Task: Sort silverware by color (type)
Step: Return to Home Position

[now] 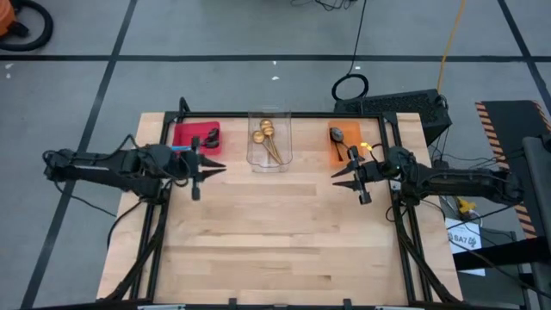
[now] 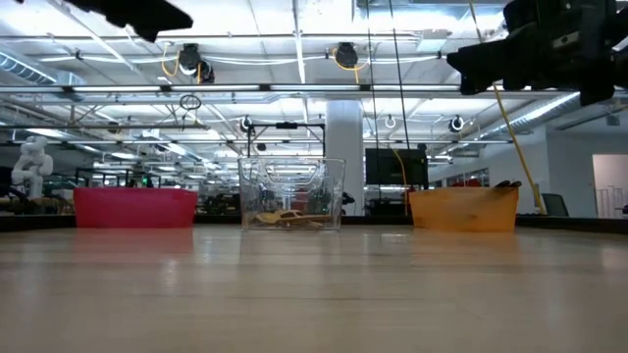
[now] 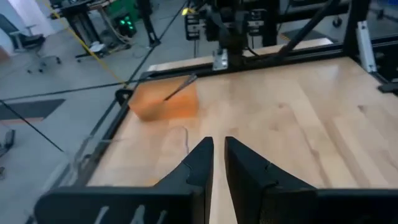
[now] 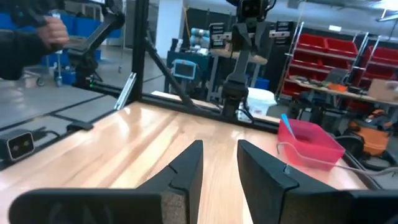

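While both arms hang raised over the bench, every spoon in sight sits in a bin, and the three bins stand in a row along one edge. Over on its side, the left hand hovers just in front of the red bin, fingers a sliver apart and gripping nothing; the left wrist view shows that slim gap plainly. Across the way the right hand faces it, just beside the orange bin, fingers parted a touch wider, empty too. Between the two, the clear bin holds the gold spoons, bowls bunched at one end. A dark spoon lies in the orange bin, and the left wrist view catches a dark handle poking over its rim. From the right wrist view, a light blue handle sticks up out of the red bin.
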Controlling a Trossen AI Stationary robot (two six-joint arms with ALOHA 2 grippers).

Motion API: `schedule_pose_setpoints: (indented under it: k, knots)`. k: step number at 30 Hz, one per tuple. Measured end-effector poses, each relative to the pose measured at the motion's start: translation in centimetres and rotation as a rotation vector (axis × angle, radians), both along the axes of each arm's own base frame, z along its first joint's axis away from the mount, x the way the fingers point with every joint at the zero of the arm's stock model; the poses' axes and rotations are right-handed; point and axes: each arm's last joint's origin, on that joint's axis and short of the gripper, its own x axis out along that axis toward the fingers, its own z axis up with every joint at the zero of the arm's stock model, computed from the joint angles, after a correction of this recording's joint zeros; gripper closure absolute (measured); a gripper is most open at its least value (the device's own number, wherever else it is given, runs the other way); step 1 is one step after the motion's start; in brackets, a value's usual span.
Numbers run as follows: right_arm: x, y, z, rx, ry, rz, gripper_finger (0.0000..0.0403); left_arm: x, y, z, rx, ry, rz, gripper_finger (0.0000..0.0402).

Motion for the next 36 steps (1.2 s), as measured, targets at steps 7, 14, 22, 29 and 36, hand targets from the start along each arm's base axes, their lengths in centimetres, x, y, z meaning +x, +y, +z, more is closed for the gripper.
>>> schedule_pose_setpoints:
  k: [7,14,22,29,36]
  knots:
    - [-1.3,-0.6,0.2,-0.013,0.011,0.015,0.0310,-3.2,0.1,-3.4,-0.075,-0.080,0.002,0.0353]
    - [-2.7,-0.5,0.2,-0.013,0.027,0.004,0.0310,-5.5,0.3,-5.8,-0.094,-0.186,0.017,0.0353]
    - [-4.1,0.1,0.5,-0.035,0.000,0.000,0.0310,-7.0,0.4,-7.3,-0.087,-0.273,0.013,0.0353]
    - [-5.6,0.8,0.6,-0.043,-0.025,-0.002,0.0310,-7.4,0.4,-8.0,-0.083,-0.262,0.013,0.0353]
    - [-6.4,1.1,0.6,-0.056,-0.047,-0.004,0.0310,-7.4,0.4,-8.0,-0.096,-0.259,0.016,0.0353]
